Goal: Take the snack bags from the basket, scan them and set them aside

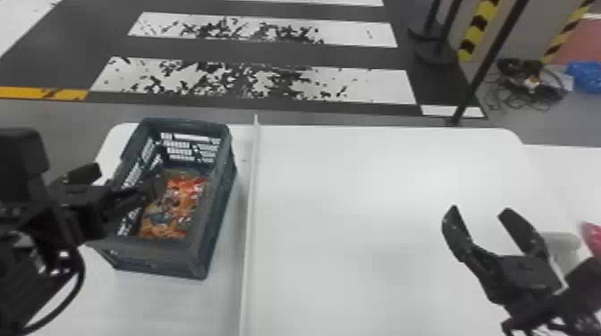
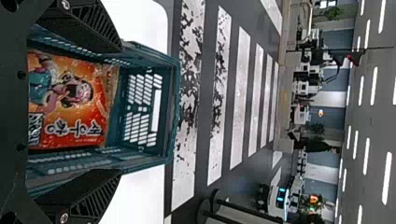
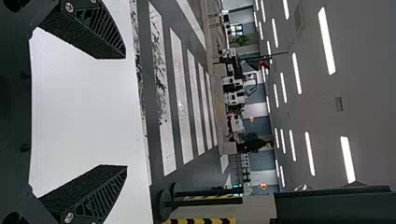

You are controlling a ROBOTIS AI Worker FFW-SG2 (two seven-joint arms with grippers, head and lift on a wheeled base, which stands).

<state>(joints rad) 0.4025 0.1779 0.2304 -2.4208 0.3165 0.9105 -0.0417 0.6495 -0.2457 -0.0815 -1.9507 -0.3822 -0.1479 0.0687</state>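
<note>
In the head view my left gripper (image 1: 118, 181) is over the left side of the dark basket (image 1: 201, 250), its fingers apart. An orange snack bag (image 1: 179, 207) lies inside on the basket floor. The left wrist view has the left gripper (image 2: 119, 112) open, with the orange bag (image 2: 70, 102) and the basket (image 2: 175, 102) showing between its fingers. Over the table's right part, my right gripper (image 1: 480, 212) stands open and holds nothing; the right wrist view has its fingers wide apart too, the gripper (image 3: 123, 112) above bare white tabletop.
A thin raised strip (image 1: 250, 214) runs along the white table (image 1: 357, 214) just right of the basket. Beside the right gripper are a pale rounded object (image 1: 564, 250) and a pink-red item (image 1: 592, 237) at the edge. Posts stand on the floor beyond.
</note>
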